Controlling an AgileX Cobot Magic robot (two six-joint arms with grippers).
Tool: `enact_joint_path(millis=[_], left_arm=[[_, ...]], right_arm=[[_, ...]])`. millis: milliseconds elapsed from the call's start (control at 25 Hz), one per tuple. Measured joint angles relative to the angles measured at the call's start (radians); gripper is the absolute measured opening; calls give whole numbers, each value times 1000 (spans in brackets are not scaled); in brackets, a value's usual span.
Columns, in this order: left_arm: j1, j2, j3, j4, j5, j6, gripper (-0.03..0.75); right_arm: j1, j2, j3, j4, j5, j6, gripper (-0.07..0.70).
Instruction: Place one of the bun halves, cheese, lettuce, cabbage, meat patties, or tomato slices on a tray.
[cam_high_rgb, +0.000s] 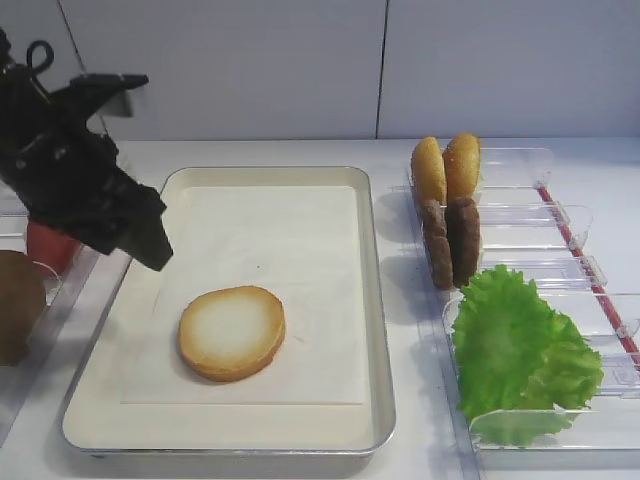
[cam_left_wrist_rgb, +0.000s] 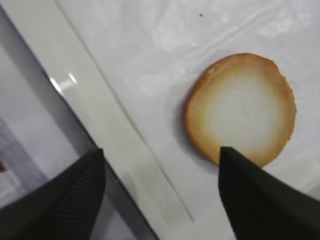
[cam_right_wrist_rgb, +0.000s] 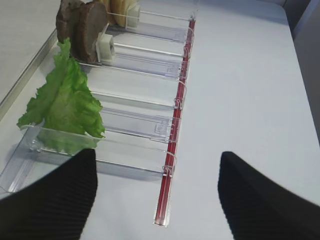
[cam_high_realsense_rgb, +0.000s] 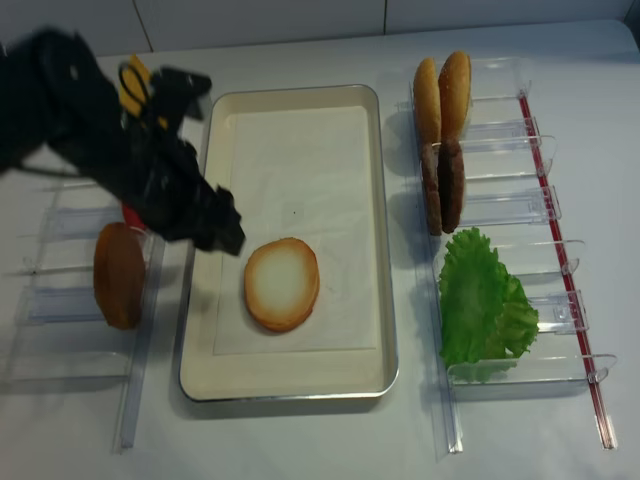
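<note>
The left gripper (cam_high_realsense_rgb: 215, 232) is hanging over the left edge of the tray (cam_high_realsense_rgb: 380, 240), its jaws standing apart and holding nothing. The bun half (cam_high_realsense_rgb: 282, 283) is lying cut face up on the tray's paper liner, just right of the gripper and not touching it. The right gripper (cam_right_wrist_rgb: 155, 192) is also standing open and empty, near the lettuce (cam_right_wrist_rgb: 65, 102) in its clear holder (cam_right_wrist_rgb: 145, 127), right of the tray.

Round cream-faced bun half (cam_high_rgb: 232, 332) lies on the large rectangular metal-rimmed tray (cam_high_rgb: 375, 300); right of it, clear plastic holders (cam_high_rgb: 560, 215) contain dark brown round patties (cam_high_rgb: 451, 240), with ruffled green lettuce (cam_high_rgb: 515, 350) in front.
</note>
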Motion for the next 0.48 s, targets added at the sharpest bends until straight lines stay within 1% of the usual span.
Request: enact_joint_path(millis=[200,280,320,400,480], left_arm=[[0,0,-171,207,135,-131,464],[0,0,-224,287,194,-193,464],[0,0,-247,322,216,-211,464],[0,0,-280,358,234,-233,462],[0,0,-293,366,238,-240,460]], right_arm=[[0,0,0,0,0,2,519],[0,0,0,0,0,2,519],[0,0,0,0,0,2,519],[0,0,0,0,0,2,519],[0,0,0,0,0,2,519]])
